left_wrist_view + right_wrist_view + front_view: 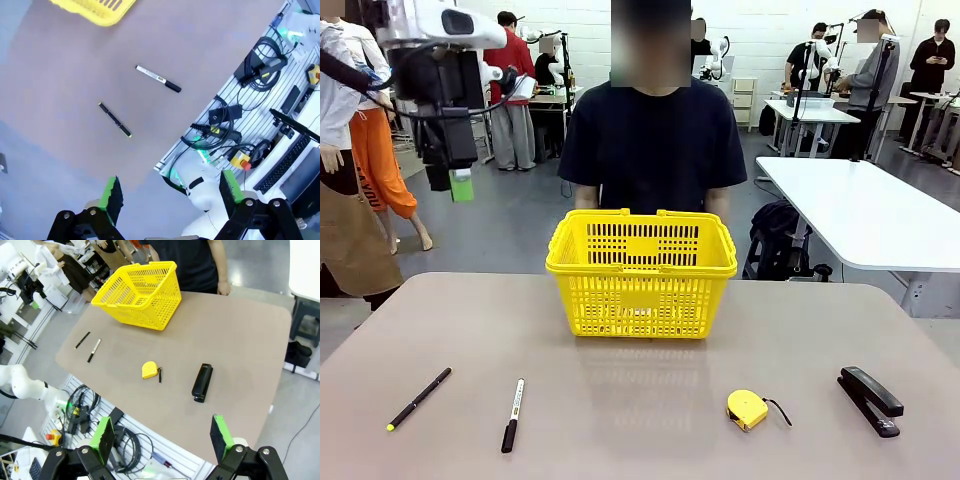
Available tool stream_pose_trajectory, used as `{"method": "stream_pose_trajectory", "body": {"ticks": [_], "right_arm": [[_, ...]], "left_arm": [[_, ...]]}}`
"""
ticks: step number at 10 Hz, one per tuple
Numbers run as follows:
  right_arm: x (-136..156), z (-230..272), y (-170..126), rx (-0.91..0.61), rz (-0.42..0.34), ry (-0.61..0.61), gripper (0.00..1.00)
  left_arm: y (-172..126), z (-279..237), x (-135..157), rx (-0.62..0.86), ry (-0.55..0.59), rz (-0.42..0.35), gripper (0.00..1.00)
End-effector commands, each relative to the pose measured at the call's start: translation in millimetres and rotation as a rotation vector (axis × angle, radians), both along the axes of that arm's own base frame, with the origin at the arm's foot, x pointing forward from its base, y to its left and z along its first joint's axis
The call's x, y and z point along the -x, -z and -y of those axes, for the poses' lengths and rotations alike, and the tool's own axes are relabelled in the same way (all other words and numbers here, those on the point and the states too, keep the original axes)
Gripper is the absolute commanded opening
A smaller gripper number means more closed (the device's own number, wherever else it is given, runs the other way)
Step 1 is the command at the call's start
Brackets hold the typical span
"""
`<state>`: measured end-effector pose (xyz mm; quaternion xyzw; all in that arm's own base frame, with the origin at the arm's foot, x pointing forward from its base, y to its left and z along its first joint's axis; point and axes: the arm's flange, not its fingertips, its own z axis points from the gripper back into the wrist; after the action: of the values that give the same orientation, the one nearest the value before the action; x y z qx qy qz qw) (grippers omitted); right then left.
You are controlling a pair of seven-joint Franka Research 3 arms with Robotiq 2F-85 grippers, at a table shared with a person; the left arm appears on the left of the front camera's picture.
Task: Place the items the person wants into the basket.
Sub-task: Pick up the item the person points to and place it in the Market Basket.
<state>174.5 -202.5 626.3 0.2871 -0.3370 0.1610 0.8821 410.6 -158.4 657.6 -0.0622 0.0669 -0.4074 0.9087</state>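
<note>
On the left front of the worktop, the pen and marker lie lengthwise toward the basket, well below the spread left claw.

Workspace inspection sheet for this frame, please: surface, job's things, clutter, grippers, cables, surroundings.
Surface: brown table, bare between the things.
Job's things: yellow basket upright at the far middle, handles down, contents unclear; pen and marker lying apart near the left front edge.
Clutter: tape measure and stapler lying right of centre at the front.
Grippers: left gripper open, held high above the pen and marker; right gripper open, held high on the robot's side.
Cables: black cables on the slotted rail below the table's near edge.
Surroundings: person standing behind the basket; white table at the right; other people farther off.
</note>
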Motion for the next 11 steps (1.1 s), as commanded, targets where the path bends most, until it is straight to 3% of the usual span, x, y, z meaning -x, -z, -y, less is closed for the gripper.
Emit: {"method": "stream_pose_trajectory", "body": {"ticks": [1, 2, 3, 4, 11], "right_arm": [[0.0, 0.0, 1.5, -0.012, 0.011, -0.019, 1.0], [0.0, 0.0, 1.5, -0.012, 0.011, -0.019, 1.0], [0.0, 0.0, 1.5, -0.012, 0.011, -0.019, 1.0], [0.0, 0.0, 1.5, -0.012, 0.011, -0.019, 1.0], [0.0, 0.0, 1.5, -0.012, 0.011, -0.019, 1.0]], "left_arm": [[10.0, -0.2, 10.7, 0.001, -0.013, 0.055, 1.0], [11.2, 2.8, 8.8, 0.016, -0.04, 0.048, 1.0], [14.1, 9.7, -0.8, -0.004, -0.083, -0.012, 1.0], [7.6, 0.8, 2.1, 0.002, -0.012, 0.016, 1.0], [10.1, 4.1, 0.8, -0.001, -0.03, 0.009, 1.0]]}}
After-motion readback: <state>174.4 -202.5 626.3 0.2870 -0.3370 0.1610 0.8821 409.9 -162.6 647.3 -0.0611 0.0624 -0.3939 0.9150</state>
